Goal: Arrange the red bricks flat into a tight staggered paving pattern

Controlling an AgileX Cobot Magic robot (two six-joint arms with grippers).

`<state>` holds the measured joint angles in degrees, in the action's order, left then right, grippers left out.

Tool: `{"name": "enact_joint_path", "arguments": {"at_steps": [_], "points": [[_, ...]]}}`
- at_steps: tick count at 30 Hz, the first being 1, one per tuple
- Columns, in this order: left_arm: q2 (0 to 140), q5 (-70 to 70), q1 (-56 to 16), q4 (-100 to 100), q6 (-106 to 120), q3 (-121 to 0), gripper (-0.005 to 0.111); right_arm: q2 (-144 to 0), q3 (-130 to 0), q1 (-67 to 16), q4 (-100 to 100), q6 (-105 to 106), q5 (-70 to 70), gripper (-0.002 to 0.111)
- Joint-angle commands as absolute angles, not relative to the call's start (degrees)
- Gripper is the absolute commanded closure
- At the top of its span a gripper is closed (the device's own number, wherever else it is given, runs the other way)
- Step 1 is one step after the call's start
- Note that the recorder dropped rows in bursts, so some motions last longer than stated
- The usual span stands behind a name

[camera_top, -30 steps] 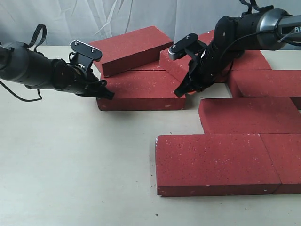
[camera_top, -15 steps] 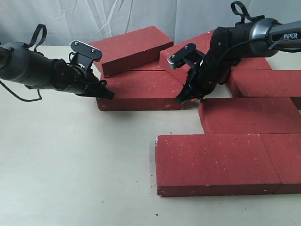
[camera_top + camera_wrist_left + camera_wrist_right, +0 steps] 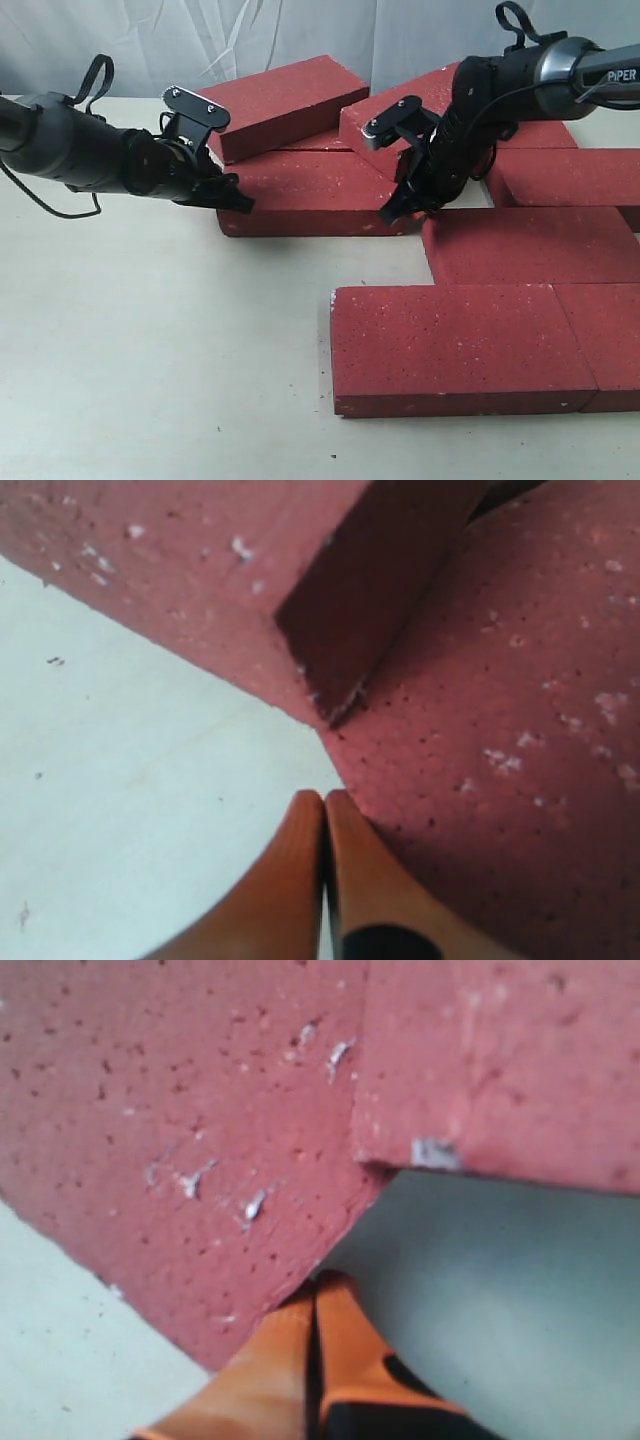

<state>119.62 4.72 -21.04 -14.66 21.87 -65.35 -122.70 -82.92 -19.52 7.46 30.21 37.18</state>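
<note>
Evidently, the left tool [image 3: 238, 202] and right tool [image 3: 392, 212], each pinched together on nothing, sat at opposite ends of the flat red brick [image 3: 320, 195] lying between them, likely to slide it snug against the laid bricks [image 3: 520, 245] beside the right tool.

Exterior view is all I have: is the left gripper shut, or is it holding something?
Observer: Left gripper is shut, fingers pressed together with nothing between them, tips at the edge of the brick.
Operator: And the right one?
Observer: Right gripper is shut too, tips at a corner of the same brick.
Operator: Any gap beside that corner?
Observer: Yes, bare table shows right beside it, bordered by a second brick.
</note>
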Motion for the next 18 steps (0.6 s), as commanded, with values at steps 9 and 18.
{"name": "enact_joint_path", "arguments": {"at_steps": [9, 18], "points": [[122.96, 6.09, -21.83, -14.08, 21.54, -67.00, 0.107, -121.41, -83.11, -19.42, 5.81, 29.91, 38.43, 0.109], [122.67, 2.43, -21.92, -13.25, 21.54, -68.31, 0.107, -121.41, -83.11, -19.32, 1.20, 29.69, 39.44, 0.109]]}}
